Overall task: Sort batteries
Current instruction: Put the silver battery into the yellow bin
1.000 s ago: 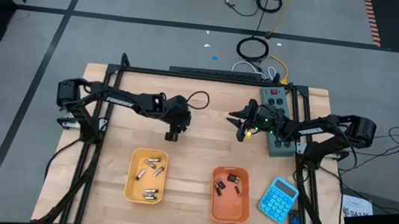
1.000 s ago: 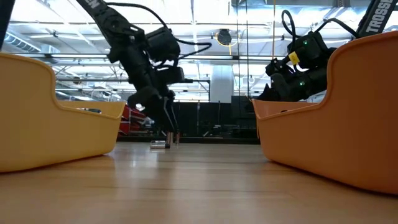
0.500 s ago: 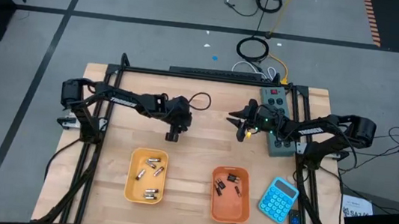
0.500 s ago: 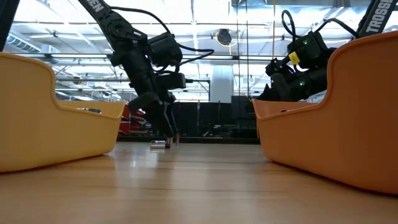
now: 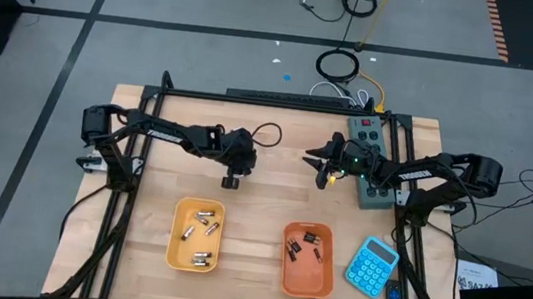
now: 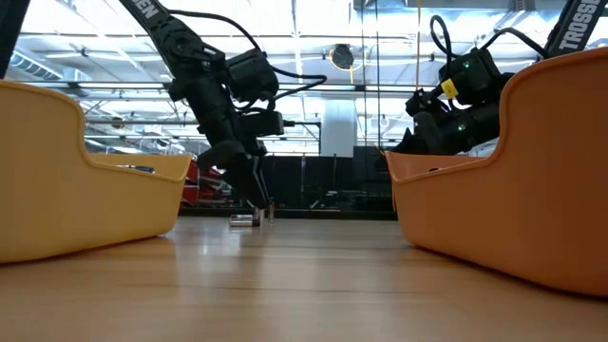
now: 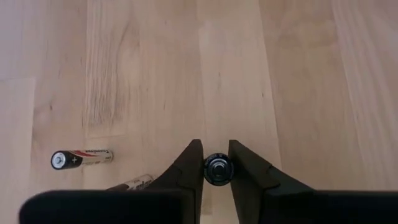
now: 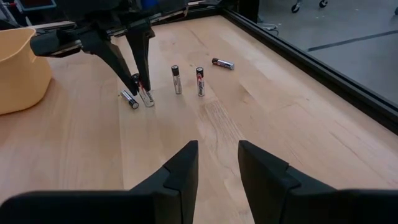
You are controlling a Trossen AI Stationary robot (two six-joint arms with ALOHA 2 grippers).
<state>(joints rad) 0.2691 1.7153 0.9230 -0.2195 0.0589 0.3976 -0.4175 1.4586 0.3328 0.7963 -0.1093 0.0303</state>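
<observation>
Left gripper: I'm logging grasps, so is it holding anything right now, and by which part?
The left gripper has its fingers closed on a battery, clamping its sides, one end facing the wrist camera. The right gripper holds nothing.

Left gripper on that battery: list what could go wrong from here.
1. The left gripper pinches the battery only near its fingertips, seen end-on, so it might slip or swing when lifted.
2. Two loose batteries lie close by; the fingers could nudge them and send them rolling.
3. The yellow tray and orange tray sit side by side, so a drop into the wrong one is possible.
</observation>
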